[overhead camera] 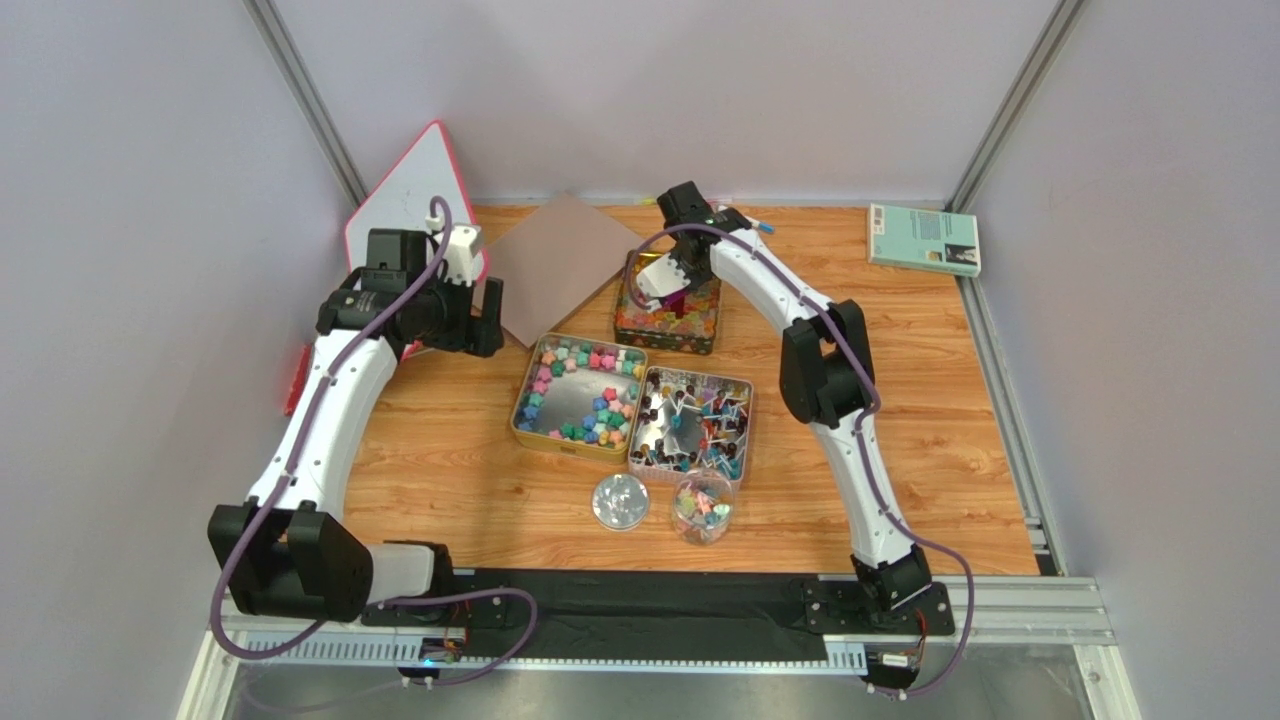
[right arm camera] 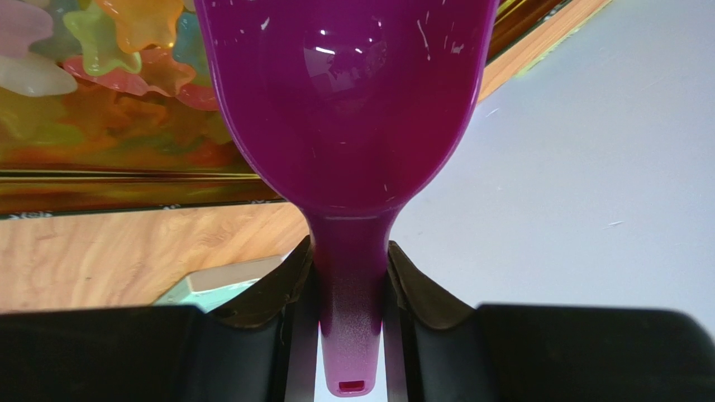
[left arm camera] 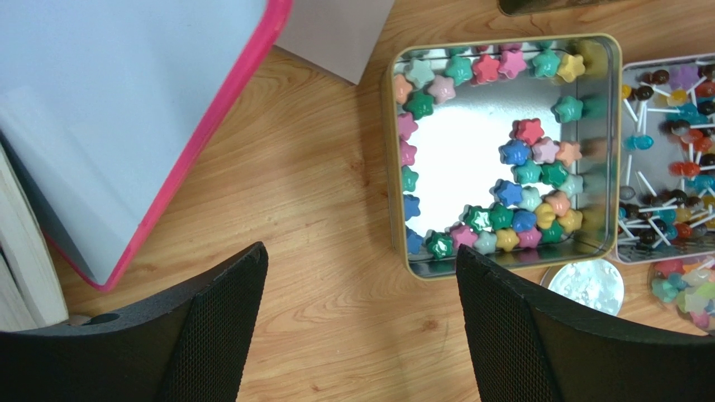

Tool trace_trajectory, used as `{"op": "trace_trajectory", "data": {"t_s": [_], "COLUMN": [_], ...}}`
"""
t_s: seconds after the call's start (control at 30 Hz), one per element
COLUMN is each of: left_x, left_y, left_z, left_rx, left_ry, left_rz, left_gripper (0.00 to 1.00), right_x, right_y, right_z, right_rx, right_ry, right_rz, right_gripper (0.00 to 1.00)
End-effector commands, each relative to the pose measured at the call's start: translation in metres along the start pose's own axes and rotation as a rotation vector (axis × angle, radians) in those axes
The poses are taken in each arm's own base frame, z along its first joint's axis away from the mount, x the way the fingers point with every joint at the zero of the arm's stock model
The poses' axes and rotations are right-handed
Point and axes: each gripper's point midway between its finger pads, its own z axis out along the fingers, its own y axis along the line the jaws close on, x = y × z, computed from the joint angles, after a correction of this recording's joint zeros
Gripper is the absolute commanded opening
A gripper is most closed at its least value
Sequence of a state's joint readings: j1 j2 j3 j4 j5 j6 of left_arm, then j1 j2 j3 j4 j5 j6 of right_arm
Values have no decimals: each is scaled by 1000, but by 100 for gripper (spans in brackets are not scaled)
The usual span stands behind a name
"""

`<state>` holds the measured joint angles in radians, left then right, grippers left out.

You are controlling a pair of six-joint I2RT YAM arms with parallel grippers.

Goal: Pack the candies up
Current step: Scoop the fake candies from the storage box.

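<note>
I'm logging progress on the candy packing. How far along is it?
Done: the small jar holds some candies. In hand: the right gripper grips the purple scoop over the far tin. Left: the lid lies beside the jar, unfitted; left gripper open.

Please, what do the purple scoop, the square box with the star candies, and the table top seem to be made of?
The purple scoop is probably plastic: glossy, slightly translucent, with fine white scratches. The square box looks like metal, a tin: its bare floor reflects like a mirror and its rim looks golden. The table top is wood or a wood-look laminate: grain lines show, and the finish is smooth.
</note>
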<state>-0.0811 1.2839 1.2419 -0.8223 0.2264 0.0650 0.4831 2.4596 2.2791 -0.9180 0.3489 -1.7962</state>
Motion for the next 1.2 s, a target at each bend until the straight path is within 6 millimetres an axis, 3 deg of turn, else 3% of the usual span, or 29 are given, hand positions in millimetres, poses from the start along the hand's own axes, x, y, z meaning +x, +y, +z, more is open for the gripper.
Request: {"op": "trace_trajectory", "data": {"t_s": [0.0, 0.27, 0.67, 0.93, 1.0, 1.03, 1.17], "left_x": [-8, -3, 2, 15, 18, 20, 24], "left_y": [7, 11, -2, 5, 7, 9, 11], "left_z": [-9, -21, -39, -48, -48, -47, -43], "left_rx": [-19, -24, 5, -17, -23, -25, -25], "left_ry": [-60, -87, -137, -143, -142, -137, -121], "left_rz": [-54, -85, -80, -108, -117, -123, -134], "left_gripper": [88, 88, 88, 88, 88, 88, 88], "right_x": [4, -14, -51, -72, -85, -82, -88], "right_y": [-23, -22, -12, -2, 10, 9, 27], "right_z": [-24, -24, -19, -11, -10, -16, -8], "right_rx": [60, 44, 8, -30, -57, -45, -93], "right_ry": [26, 46, 51, -95, -190, -212, -284], "right_rz": [-134, -186, -186, -139, -159, -164, -167], "right_gripper": [0, 0, 0, 0, 0, 0, 0]}}
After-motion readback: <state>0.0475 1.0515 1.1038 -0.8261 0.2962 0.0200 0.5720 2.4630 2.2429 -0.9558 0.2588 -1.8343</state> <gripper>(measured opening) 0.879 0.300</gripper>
